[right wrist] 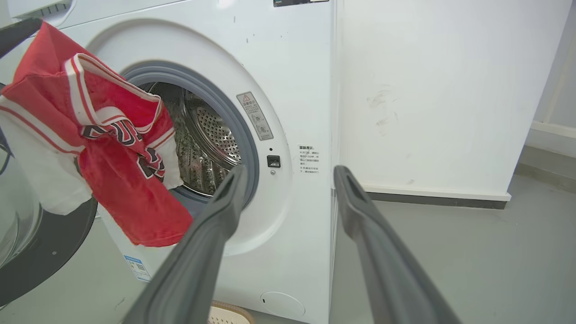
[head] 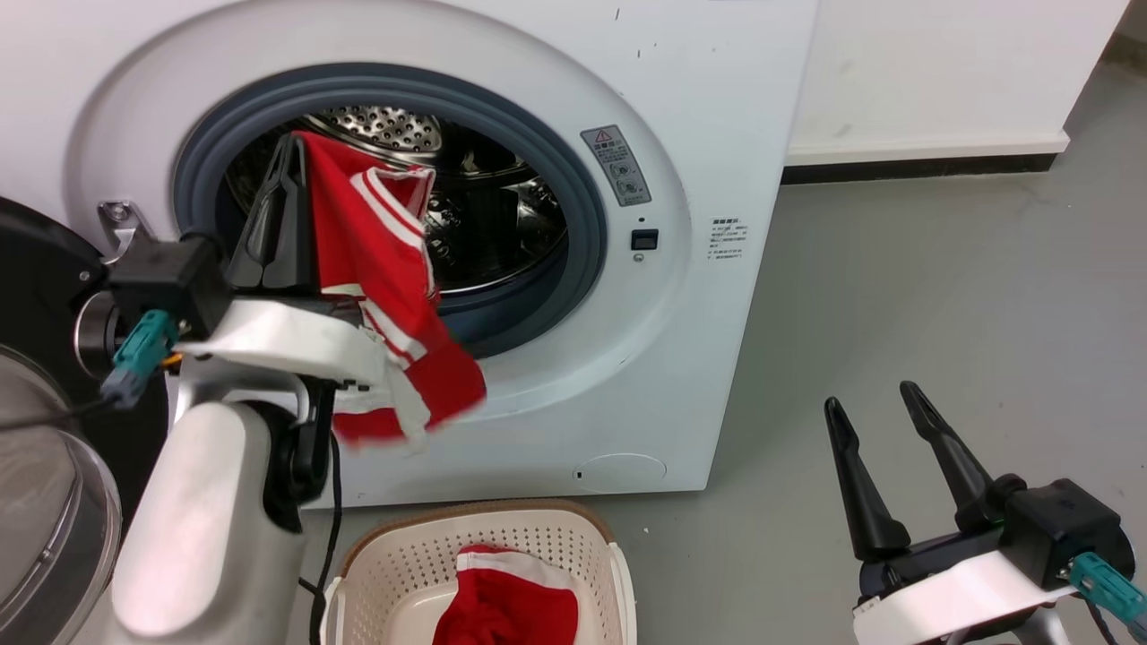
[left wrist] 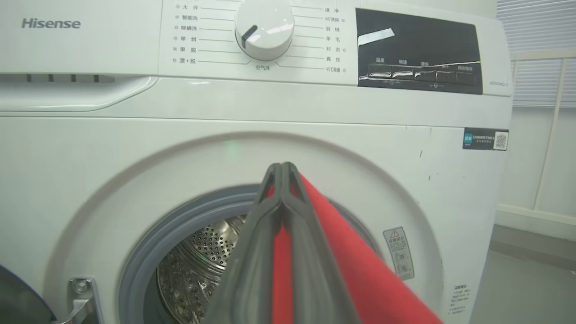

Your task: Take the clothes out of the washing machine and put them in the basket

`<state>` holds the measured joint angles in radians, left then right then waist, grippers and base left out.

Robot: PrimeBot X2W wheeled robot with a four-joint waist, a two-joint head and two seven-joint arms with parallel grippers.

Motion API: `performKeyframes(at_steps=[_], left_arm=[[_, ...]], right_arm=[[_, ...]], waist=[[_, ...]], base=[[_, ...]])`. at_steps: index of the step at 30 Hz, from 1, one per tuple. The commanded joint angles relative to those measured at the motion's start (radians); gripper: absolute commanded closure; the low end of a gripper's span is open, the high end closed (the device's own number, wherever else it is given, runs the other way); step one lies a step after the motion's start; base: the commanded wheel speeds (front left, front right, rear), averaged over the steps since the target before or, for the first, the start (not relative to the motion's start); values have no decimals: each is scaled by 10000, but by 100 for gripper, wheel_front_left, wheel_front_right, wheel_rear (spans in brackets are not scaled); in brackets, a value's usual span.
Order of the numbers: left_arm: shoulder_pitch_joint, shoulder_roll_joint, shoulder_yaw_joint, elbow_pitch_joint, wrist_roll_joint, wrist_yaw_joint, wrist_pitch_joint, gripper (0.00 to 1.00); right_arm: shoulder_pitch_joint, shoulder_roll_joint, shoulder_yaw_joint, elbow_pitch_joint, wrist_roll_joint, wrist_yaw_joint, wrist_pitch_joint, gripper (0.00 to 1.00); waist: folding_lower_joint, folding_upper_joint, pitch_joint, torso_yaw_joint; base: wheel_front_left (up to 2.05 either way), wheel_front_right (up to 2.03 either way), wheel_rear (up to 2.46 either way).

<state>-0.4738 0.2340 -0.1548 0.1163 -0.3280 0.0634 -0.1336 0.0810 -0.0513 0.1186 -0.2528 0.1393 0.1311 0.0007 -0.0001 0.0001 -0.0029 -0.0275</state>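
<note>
The white washing machine (head: 681,296) stands with its grey-gasketed porthole open and its steel drum (head: 502,224) showing. My left gripper (head: 291,148) is shut on a red jersey with white stripes (head: 394,305), held up in front of the porthole; the cloth hangs down beside my gripper. The same red jersey (left wrist: 355,265) drapes from my closed left gripper (left wrist: 282,167) in the left wrist view, and the red jersey (right wrist: 112,148) hangs at the left of the right wrist view. The basket (head: 394,564) sits on the floor below, with another red garment (head: 511,600) in it. My right gripper (head: 874,399) is open and holds nothing.
The machine's black-rimmed glass door (head: 45,466) is swung open at the left, close to my left arm. Grey floor (head: 941,296) stretches to the right of the machine, up to a white wall with a dark skirting (head: 914,166).
</note>
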Motion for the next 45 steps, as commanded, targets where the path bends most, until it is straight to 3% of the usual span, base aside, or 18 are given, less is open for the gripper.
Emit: performKeyframes(at_steps=[1, 8, 13, 18, 25, 37, 45], left_arm=[[204, -26, -3, -254, 55, 66, 54, 100], [1780, -85, -69, -2651, -50, 624, 797, 100], [2760, -175, -101, -2792, -240, 856, 1016, 100], [3654, -524, -284, -1906, -484, 902, 751, 100], [4038, -1091, -519, 177, -845, 600, -268, 100], [2191, -1520, -662, 3694, -818, -300, -1287, 100], [958, -1691, -171, 4970, -265, -713, -1319, 100]], right_arm=[[12, 21, 7, -34, -64, -7, 18, 0], [-93, 21, -78, -119, -108, -7, 63, 0], [-284, 21, -50, -157, -158, -7, 75, 0], [-483, 21, 67, -134, -186, -7, 83, 0], [-833, 20, 308, -159, -259, -7, 86, 0], [-1752, 20, 533, -324, -488, -7, 42, 0], [-2278, 21, 586, -410, -569, -7, -82, 0]], waist=[[1, -1, 55, 37], [1, -1, 360, 214], [1, -1, 653, 328], [1, -1, 1051, 347], [1, -1, 2035, 324], [1, -1, 4329, 77], [1, -1, 5964, -506]], base=[[0, 0, 0], [0, 0, 0], [0, 0, 0], [0, 0, 0], [0, 0, 0], [0, 0, 0], [0, 0, 0]])
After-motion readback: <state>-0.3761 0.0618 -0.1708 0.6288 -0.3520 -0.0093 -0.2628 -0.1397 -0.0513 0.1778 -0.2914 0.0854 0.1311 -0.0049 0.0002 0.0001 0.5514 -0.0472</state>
